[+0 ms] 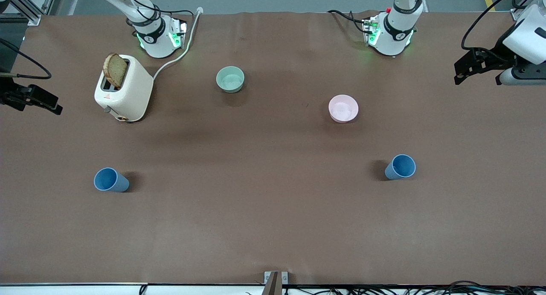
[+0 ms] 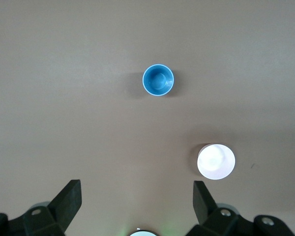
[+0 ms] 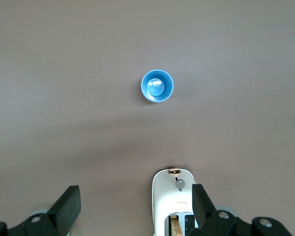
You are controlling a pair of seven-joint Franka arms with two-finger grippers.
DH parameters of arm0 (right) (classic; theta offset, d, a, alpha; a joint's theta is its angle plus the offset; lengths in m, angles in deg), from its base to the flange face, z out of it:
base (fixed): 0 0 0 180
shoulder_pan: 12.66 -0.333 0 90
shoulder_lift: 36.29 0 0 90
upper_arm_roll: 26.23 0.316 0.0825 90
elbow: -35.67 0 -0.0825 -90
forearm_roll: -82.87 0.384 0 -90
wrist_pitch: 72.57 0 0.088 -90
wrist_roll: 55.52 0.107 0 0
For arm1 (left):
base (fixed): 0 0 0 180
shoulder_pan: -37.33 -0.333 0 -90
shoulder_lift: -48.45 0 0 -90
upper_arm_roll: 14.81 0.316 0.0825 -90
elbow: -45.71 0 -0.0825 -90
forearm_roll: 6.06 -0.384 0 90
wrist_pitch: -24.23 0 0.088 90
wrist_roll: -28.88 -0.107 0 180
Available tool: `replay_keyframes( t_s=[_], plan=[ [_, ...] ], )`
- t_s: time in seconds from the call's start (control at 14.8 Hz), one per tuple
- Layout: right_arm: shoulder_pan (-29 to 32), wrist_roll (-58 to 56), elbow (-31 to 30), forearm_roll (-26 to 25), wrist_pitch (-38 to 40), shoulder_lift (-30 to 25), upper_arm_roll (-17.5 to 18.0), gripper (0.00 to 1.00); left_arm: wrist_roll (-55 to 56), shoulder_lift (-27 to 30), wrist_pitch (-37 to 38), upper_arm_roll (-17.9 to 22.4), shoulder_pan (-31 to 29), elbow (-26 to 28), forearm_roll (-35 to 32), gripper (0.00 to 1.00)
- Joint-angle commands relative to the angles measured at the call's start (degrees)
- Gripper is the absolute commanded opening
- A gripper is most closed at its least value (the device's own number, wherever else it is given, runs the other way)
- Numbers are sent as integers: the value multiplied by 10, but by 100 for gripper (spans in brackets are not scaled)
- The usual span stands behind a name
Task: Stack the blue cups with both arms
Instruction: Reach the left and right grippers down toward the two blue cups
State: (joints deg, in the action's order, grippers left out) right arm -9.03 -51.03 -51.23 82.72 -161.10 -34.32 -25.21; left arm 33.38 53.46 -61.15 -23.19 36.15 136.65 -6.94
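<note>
Two blue cups stand upright, mouths up, on the brown table. One cup point(image 1: 110, 180) is toward the right arm's end; it shows in the right wrist view point(image 3: 157, 86). The other cup point(image 1: 401, 167) is toward the left arm's end; it shows in the left wrist view point(image 2: 158, 80). My left gripper point(image 1: 475, 75) is open and empty, high over the left arm's end of the table point(image 2: 136, 201). My right gripper point(image 1: 34, 101) is open and empty, high over the right arm's end point(image 3: 135, 204). Neither gripper touches a cup.
A white toaster point(image 1: 128, 94) with a slice of bread stands near the right arm's base and shows in the right wrist view point(image 3: 179, 201). A mint-green bowl point(image 1: 230, 79) and a pink bowl point(image 1: 343, 108) point(image 2: 216, 161) sit farther from the front camera than the cups.
</note>
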Motion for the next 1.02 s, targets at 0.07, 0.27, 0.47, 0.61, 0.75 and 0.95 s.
replay_keyframes(
  t_s=[0.07, 0.27, 0.47, 0.61, 0.75, 0.95],
  plan=[
    [5, -5, -12, 8, 0, -12, 3, 100, 0, -11, 4, 1, 0, -14, 4, 100],
    [6, -5, -13, 8, 0, -12, 3, 100, 3, -59, -2, 1, 0, -37, -8, 100],
    [7, -7, -13, 8, -7, -2, 3, 100, 5, -132, -49, 1, 0, -50, -23, 100],
    [9, -27, -13, 9, -26, 22, 2, 100, 6, -139, -152, 1, -1, 24, -40, 100],
    [18, -59, -14, 9, -74, 69, 1, 100, 6, -148, -260, 1, -2, 101, -42, 100],
    [34, -106, -37, 8, -159, 122, -1, 100, 3, -179, -419, 0, -28, 196, -45, 100]
  ],
)
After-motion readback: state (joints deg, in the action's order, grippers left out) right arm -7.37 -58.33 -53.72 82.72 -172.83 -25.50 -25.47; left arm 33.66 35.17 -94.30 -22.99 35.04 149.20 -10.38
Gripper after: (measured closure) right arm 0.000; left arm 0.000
